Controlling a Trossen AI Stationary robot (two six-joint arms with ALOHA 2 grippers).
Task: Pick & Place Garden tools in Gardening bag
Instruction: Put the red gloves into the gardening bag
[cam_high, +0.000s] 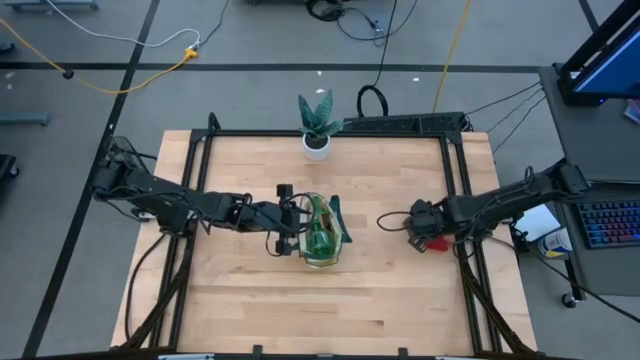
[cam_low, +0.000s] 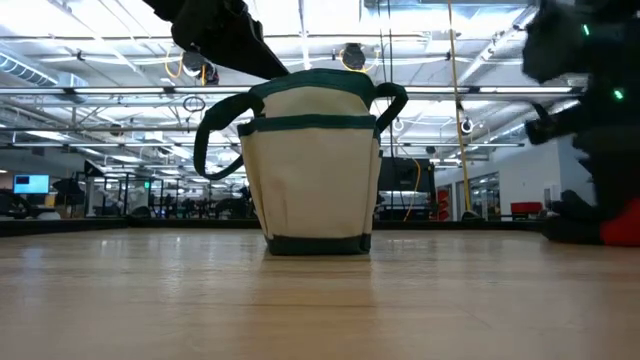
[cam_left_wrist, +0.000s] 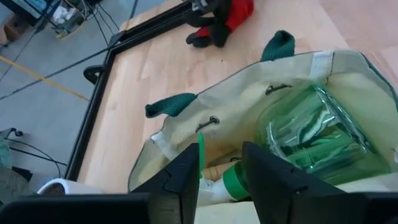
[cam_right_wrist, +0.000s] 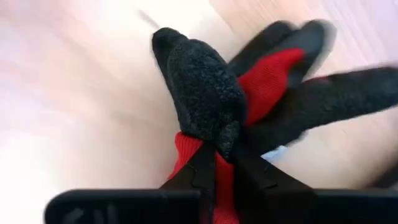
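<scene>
The beige canvas bag with dark green trim (cam_high: 322, 235) stands mid-table, also in the low view (cam_low: 315, 170). A green spray bottle (cam_left_wrist: 317, 130) lies inside it, its green collar and white neck toward my left gripper. My left gripper (cam_left_wrist: 221, 155) is open above the bag's mouth at its left end (cam_high: 298, 225), its fingers on either side of the bottle's neck end. Whether they touch it, I cannot tell. My right gripper (cam_high: 408, 220) is at the table's right, shut on a red and black glove (cam_right_wrist: 205, 87). A wooden-handled tool shows inside the bag, beside the bottle. My right gripper pinches the glove's red cloth (cam_right_wrist: 219, 163) between its two fingers. The glove's black fingers (cam_right_wrist: 311, 106) spread out beyond the fingertips. The gripper comes from the table's right, low over the table. Whether the glove (cam_low: 622, 225) is clear of the table, I cannot tell.
A green plant in a white pot (cam_high: 317, 145) stands at the table's far edge, behind the bag. The bag's dark green loop handles (cam_left_wrist: 171, 104) stick out at its rim. A black frame (cam_high: 455, 170) runs along the table's edges. Bare wood lies in front of the bag (cam_high: 320, 310).
</scene>
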